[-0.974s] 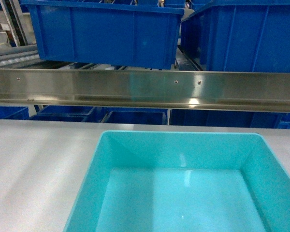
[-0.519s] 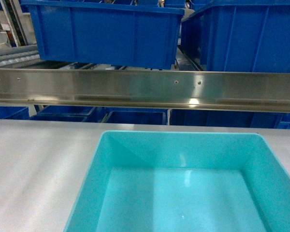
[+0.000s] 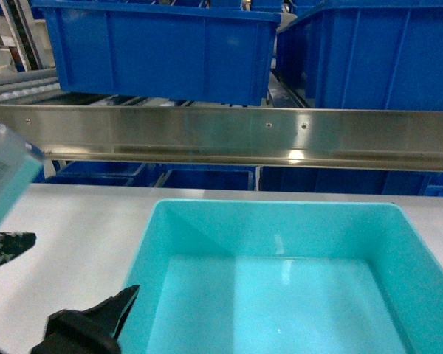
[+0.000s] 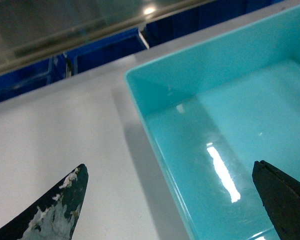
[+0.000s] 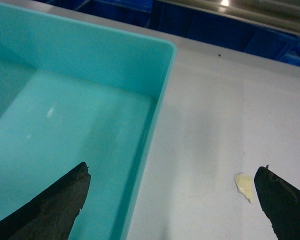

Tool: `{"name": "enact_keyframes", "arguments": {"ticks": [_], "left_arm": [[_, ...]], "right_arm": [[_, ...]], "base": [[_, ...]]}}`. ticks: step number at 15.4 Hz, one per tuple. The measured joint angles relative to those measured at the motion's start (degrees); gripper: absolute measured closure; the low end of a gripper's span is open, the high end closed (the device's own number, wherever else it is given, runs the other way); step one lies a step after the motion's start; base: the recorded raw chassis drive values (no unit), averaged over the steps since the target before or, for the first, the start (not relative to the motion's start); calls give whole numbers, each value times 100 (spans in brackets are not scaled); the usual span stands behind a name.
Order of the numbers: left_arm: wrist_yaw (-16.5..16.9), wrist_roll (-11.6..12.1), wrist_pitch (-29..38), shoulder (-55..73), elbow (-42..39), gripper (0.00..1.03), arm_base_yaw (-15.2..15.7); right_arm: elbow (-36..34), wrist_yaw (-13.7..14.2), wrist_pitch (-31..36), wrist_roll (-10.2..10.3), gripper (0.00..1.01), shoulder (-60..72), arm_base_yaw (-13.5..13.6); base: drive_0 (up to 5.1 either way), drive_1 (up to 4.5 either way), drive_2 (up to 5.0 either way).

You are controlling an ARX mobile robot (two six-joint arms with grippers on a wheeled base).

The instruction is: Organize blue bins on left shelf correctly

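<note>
while the turquoise bin (image 3: pixel 280 280) sits low in the middle of the head view on the grey tabletop (image 3: pixel 66 228), the left gripper (image 4: pixel 172 200) hangs over its left wall with its fingers (image 4: pixel 50 215) spread wide apart. one finger is above bare tabletop outside the bin, the other above the bin's inside, so the left rim runs between them without either finger touching it, as far as the left wrist view shows. that outer finger carries worn, whitish patches. in the head view the same gripper shows as dark tips at the lower left corner, near the bin's front left corner.

the right gripper (image 5: pixel 175 200) is likewise open, its fingers (image 5: pixel 50 205) straddling the bin's right wall: one over the bin's floor, one over the tabletop. a small pale yellowish scrap (image 5: pixel 244 186) lies on the tabletop near the outer finger.

behind the tabletop, the steel rail of the flow rack (image 3: pixel 221 136) crosses the head view, and dark blue crates (image 3: pixel 162 48) stand on the level above it, with more below. the bin is empty and glossy.
</note>
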Motion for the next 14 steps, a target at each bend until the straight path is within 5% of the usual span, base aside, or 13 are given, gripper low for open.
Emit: {"name": "enact_keyframes", "arguments": {"ticks": [2, 6, 14], "left_arm": [[-17, -496, 188, 1088, 411, 5, 328], [640, -1300, 15, 1934, 745, 5, 402], [619, -1904, 313, 2833, 839, 5, 219]], "right_arm": [[461, 15, 81, 44, 3, 876, 2], [763, 411, 192, 111, 3, 1574, 46], [734, 664, 446, 168, 3, 2347, 90]], "base": [[0, 0, 0], [0, 0, 0], [0, 0, 0]]}}
